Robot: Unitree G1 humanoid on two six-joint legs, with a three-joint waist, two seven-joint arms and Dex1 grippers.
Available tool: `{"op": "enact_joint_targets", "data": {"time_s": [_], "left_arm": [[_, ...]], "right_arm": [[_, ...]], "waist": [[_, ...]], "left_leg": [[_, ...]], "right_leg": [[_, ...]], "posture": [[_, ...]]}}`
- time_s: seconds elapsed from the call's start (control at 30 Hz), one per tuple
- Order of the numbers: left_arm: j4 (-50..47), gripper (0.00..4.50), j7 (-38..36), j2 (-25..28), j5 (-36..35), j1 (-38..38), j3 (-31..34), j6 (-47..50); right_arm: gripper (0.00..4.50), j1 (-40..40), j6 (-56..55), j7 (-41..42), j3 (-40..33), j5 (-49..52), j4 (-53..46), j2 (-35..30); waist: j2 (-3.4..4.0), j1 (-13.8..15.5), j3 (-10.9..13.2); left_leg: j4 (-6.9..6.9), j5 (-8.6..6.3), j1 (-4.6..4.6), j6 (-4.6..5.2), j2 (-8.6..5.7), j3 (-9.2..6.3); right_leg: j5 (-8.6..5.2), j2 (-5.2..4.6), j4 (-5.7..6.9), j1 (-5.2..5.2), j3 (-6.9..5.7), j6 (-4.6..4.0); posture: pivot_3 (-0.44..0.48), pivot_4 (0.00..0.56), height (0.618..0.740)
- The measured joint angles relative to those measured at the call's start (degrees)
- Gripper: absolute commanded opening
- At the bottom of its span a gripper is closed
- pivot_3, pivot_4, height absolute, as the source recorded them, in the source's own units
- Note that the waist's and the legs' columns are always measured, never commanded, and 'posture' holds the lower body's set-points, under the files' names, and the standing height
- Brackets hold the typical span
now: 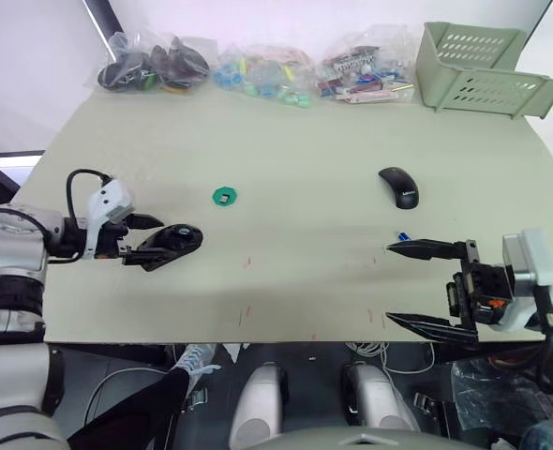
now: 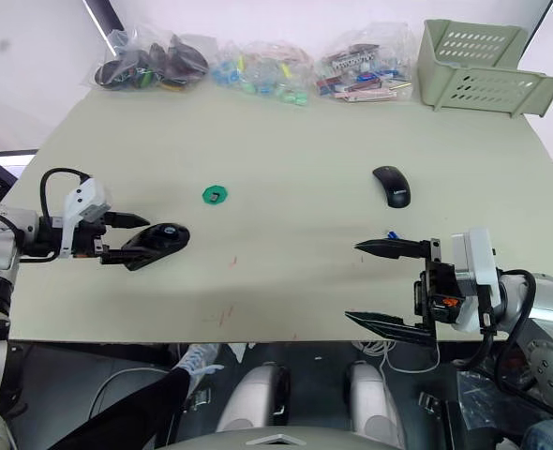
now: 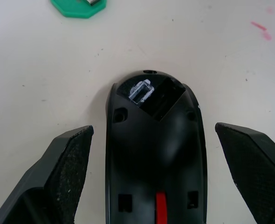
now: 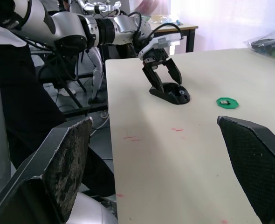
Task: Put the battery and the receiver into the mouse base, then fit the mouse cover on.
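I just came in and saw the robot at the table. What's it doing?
It's putting a computer mouse together. The left gripper hangs open around the mouse base on the table, one finger on each side. The right gripper is open near the small blue battery. The mouse cover lies farther back, and the receiver sits on a green disc.

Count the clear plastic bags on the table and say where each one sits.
3, in a row along the table's far edge: one with dark parts at far left, one with small bluish pieces in the middle, one with mixed items beside the green basket. Overlaps may hide more.
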Motion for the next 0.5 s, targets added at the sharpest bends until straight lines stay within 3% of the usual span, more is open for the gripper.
{"op": "enact_joint_targets", "data": {"time_s": [0.47,0.5], "left_arm": [[4.1,4.46,-0.7,-3.2,3.5,-3.0,-2.1,-4.3],[4.2,4.23,-0.9,-3.2,3.6,-3.1,-2.1,-4.4]], "right_arm": [[4.5,1.4,-1.2,-2.6,0.2,-0.3,-2.1,0.1],[4.5,1.5,-1.2,-2.8,0.2,-0.3,-2.1,0.1]], "waist": [[-0.03,0.0,0.0],[-0.03,0.0,0.0]], "left_leg": [[0.02,0.0,0.01,0.0,0.0,-0.03],[0.02,0.0,0.01,0.0,0.0,-0.03]], "right_leg": [[0.01,0.0,0.04,0.03,-0.01,0.01],[0.01,0.0,0.05,0.03,-0.02,0.0]], "posture": [[0.0,0.15,0.74],[0.0,0.15,0.74]]}}
